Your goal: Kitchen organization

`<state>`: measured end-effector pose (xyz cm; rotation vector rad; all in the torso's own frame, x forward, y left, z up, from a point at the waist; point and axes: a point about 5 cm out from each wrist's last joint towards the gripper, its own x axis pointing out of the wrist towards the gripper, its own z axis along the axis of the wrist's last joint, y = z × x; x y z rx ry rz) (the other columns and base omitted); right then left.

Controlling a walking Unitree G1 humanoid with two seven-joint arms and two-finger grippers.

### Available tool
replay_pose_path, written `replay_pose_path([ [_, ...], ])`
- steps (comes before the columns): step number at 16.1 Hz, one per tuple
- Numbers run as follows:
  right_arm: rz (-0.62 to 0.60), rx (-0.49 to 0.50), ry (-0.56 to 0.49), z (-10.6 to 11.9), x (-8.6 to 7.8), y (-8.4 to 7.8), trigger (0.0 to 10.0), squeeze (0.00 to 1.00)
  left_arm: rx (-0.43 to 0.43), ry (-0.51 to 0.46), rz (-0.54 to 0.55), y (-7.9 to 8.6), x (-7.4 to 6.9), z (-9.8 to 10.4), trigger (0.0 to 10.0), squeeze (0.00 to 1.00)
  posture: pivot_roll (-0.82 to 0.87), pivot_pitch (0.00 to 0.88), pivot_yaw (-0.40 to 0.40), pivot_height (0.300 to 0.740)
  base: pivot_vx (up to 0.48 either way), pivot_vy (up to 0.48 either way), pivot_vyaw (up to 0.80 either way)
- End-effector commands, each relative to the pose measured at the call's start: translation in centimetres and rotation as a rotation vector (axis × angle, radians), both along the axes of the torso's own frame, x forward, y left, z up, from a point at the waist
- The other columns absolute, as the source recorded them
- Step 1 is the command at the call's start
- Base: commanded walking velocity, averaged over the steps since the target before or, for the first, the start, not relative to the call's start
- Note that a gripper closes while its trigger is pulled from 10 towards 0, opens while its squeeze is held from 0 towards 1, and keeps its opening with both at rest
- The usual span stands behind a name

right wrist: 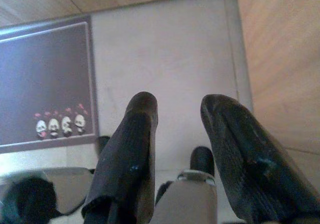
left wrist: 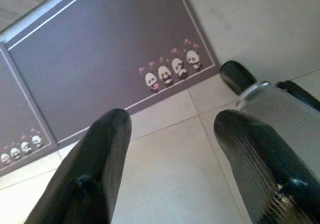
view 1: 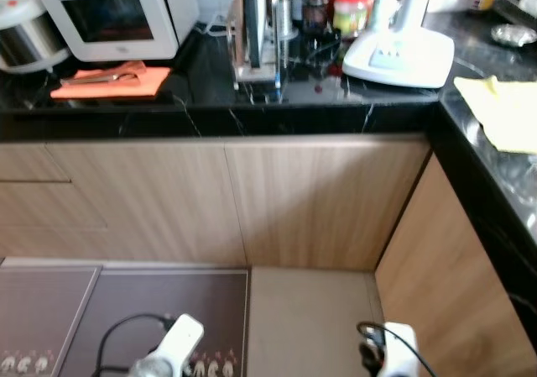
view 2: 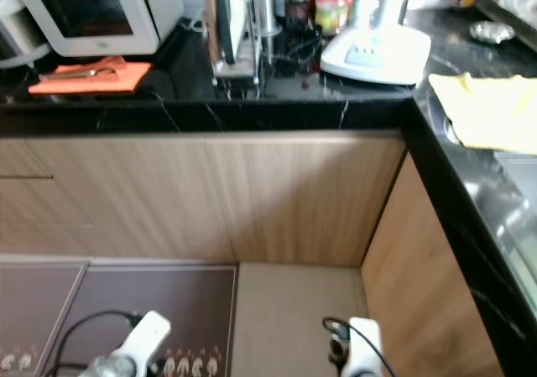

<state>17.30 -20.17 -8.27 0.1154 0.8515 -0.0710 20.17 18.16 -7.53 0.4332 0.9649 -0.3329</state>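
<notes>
Both arms hang low, left end effector [left wrist: 170, 149] and right end effector [right wrist: 195, 139] released, empty. I see orange cloth [view 1: 113, 81] lying up-left on table [view 1: 252, 117], long axis sideways; left arm nearer.

Cluttered black countertop [view 1: 218, 112], corner kitchen

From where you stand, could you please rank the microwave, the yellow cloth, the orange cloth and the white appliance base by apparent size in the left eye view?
1. Microwave, cut off by the frame's top.
2. White appliance base.
3. Orange cloth.
Yellow cloth: left unranked, since the frame's edge cuts it off and it lies nearer.
</notes>
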Motion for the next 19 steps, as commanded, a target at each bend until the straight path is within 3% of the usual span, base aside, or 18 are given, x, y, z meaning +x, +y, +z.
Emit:
replay_pose_path([
  [1, 0.005, 0.012, 0.000, -0.06, 0.08, 0.59, 10.0, 0.00, 0.014, 0.003, 0.025, 0.86, 0.16, 0.17, 10.0, 0.00, -0.13, 0.000, 0.085, 0.740, 0.000, 0.259, 0.00],
  [19, 0.020, 0.014, -0.010, -0.08, 0.04, 0.90, 10.0, 0.00, 0.015, 0.003, 0.024, 0.91, 0.11, 0.15, 10.0, 0.00, -0.12, 0.000, 0.086, 0.740, 0.000, 0.256, 0.00],
])
